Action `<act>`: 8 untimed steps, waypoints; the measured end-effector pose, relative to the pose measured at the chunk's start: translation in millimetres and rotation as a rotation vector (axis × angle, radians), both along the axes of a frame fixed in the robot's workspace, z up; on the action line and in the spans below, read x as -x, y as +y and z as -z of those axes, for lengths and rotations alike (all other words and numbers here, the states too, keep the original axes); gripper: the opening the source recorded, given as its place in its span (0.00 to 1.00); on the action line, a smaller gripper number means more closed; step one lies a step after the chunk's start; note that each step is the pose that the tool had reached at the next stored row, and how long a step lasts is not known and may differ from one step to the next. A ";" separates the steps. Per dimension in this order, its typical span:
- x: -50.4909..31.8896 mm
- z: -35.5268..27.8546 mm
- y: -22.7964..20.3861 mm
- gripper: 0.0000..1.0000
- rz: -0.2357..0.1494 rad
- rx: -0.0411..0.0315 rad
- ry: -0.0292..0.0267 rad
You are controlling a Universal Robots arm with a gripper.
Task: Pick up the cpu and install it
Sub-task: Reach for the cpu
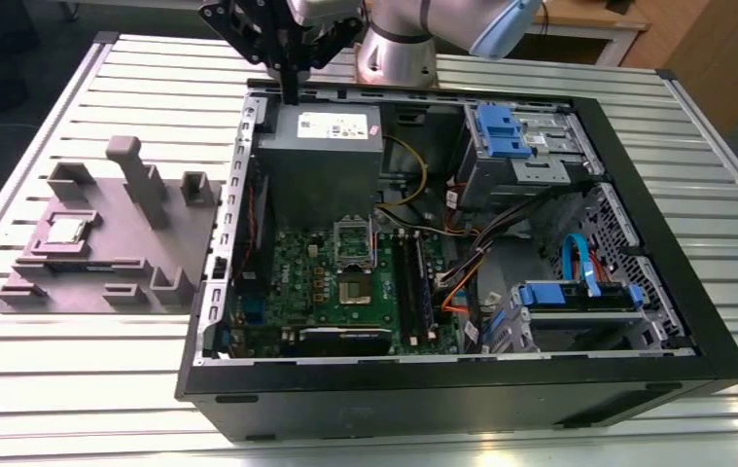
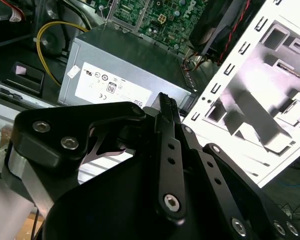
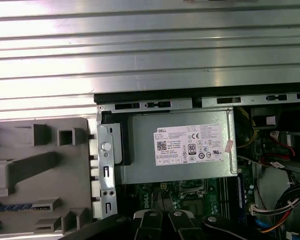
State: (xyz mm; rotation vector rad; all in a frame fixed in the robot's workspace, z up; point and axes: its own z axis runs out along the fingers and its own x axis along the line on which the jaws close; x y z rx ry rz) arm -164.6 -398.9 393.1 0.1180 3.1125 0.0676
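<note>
Tool (image 1: 294, 96) clenched on nothing; small shiny silver cpu (image 1: 68, 230) lies on grey block (image 1: 177, 241)

Mobo (image 1: 301, 261) open from above; PSU (image 1: 321, 161), cables (image 1: 475, 255) crowd its edges.

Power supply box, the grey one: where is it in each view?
Exterior view: power supply box in the case's far corner, near the gripper.
Second wrist view: power supply box just beyond the gripper.
First wrist view: power supply box against the case's side wall.
Shared landmark: its white label.
</note>
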 end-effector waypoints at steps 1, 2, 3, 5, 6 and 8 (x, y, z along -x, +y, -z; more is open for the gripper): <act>0.3 0.0 0.0 0.11 0.000 -0.0001 0.0000; 0.7 0.1 0.0 0.11 0.000 -0.0001 0.0000; 1.1 0.0 0.0 0.11 0.000 0.0000 0.0000; 2.2 0.0 0.0 0.11 0.000 0.0001 0.0001; 3.1 0.0 0.0 0.11 0.000 0.0001 0.0001; 3.9 0.1 0.0 0.11 0.000 -0.0001 0.0000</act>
